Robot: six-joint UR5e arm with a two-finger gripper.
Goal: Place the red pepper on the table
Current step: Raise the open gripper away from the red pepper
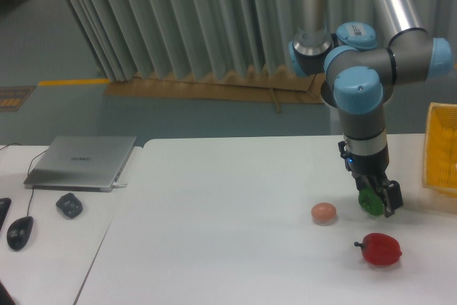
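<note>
The red pepper (380,249) lies on the white table (214,212) near the front right, its dark stem pointing left. Nothing touches it. My gripper (379,203) hangs above and slightly behind it, clear of the pepper, pointing down and open with nothing held. The green seen between and behind its fingers belongs to another pepper further back.
A green pepper (369,202) sits just behind the gripper, partly hidden by it. An orange-pink egg-like ball (323,212) lies left of the red pepper. A yellow basket (441,148) stands at the right edge. On the left desk are a laptop (82,162) and a mouse (19,232).
</note>
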